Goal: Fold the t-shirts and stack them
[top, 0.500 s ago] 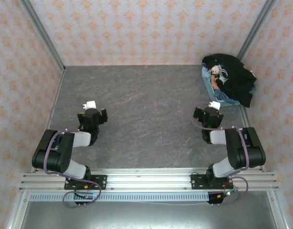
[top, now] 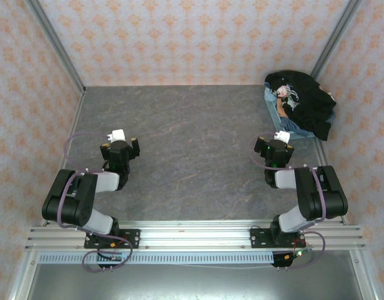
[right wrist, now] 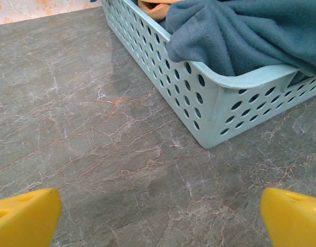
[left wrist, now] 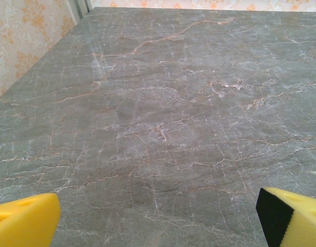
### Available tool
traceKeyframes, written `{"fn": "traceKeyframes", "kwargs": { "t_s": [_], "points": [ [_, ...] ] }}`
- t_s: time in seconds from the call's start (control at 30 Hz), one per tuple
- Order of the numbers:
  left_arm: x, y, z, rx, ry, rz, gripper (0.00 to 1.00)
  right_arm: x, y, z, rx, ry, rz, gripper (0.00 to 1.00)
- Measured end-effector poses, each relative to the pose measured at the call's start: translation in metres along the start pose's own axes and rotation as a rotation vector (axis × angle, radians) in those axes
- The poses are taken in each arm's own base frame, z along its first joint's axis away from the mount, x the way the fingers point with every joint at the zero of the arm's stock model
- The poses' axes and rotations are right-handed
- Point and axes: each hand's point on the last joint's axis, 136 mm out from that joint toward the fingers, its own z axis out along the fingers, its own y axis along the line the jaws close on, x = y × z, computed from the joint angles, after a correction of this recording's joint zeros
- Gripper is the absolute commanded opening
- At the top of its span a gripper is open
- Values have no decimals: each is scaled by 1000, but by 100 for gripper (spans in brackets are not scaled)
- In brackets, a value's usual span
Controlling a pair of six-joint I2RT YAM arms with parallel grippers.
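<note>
The tees piled in the basket, plenty of open tabletop

Nearest in, the left end effector (top: 121,145) and right end effector (top: 274,145) both have their yellow fingers spread wide, released, with nothing in them, over bare grey tabletop (top: 192,137). The middle and left side are open room right up to the far edge. Just past the right one, the light-blue basket (right wrist: 209,98) sits in the far right corner. The black t-shirt (top: 307,103) heaps over its rim, and the orange-tan t-shirt (right wrist: 152,6) peeks out inside.

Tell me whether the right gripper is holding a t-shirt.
No: the right gripper is open over bare table, and the t-shirts lie in the basket.
</note>
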Motion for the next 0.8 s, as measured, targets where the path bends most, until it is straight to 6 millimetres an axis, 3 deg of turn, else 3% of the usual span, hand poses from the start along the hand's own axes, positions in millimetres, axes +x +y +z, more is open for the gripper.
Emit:
{"fn": "traceKeyframes", "kwargs": {
  "t_s": [0.7,0.8],
  "points": [
    [-2,5,1,-23,-2,1,100,-7,-3,-2,26,-22,0,99],
    [-18,2,-2,-25,10,25,100,-30,-2,-17,71,-47,-19,99]
  ]
}}
